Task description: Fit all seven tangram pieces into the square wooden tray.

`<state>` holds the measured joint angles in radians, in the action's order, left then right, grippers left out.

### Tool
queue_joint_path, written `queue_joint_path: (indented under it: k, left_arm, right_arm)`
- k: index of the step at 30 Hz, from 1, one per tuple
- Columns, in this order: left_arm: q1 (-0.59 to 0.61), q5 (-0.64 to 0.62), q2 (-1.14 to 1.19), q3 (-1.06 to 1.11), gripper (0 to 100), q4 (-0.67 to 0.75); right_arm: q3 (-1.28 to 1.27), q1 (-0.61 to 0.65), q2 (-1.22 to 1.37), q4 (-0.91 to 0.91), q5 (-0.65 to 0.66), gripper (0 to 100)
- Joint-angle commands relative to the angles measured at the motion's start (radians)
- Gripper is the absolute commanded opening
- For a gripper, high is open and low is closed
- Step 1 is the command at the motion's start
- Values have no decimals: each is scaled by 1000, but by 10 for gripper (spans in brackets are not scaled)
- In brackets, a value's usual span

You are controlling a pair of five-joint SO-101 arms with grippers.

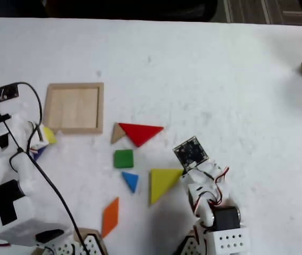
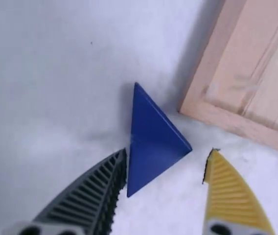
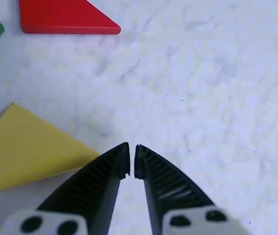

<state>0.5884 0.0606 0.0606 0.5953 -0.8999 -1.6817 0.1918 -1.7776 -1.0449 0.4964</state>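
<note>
Beside the tray (image 2: 227, 116) — left fingers (image 2: 95, 196) spread round blue triangle (image 2: 151, 139), right fingers (image 3: 104, 181) pressed together

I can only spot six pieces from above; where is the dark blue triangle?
In the left wrist view the dark blue triangle lies between the open fingers of the left gripper, just off a corner of the wooden tray.

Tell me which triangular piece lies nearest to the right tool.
The large yellow triangle: it lies right beside the right tool. The red triangle is farther away, and the dark blue triangle sits at the left tool.
</note>
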Motion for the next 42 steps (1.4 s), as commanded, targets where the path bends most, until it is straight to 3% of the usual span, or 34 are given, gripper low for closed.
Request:
queue_joint_path:
  k: [1, 6, 11, 17, 27, 34, 42]
  left_arm:
    - [4, 12, 91, -68, 281, 52]
    - [5, 15, 226, -233, 280, -71]
    - [-1, 35, 239, -244, 270, -77]
    - [-1, 117, 239, -245, 76, -86]
    - [-1, 126, 234, -253, 102, -121]
    - [-1, 126, 56, -244, 104, -216]
    - [-1, 126, -39, -227, 105, -233]
  right_arm:
    - [-9, -5, -12, 10, 14, 23]
    - [-9, -5, -12, 10, 14, 23]
    - [-9, -5, -12, 10, 14, 23]
    - [-9, -5, -12, 10, 14, 23]
    - [-9, -5, -12, 10, 14, 23]
    - [-9, -5, -12, 10, 14, 23]
    - [-9, -8, -12, 10, 14, 23]
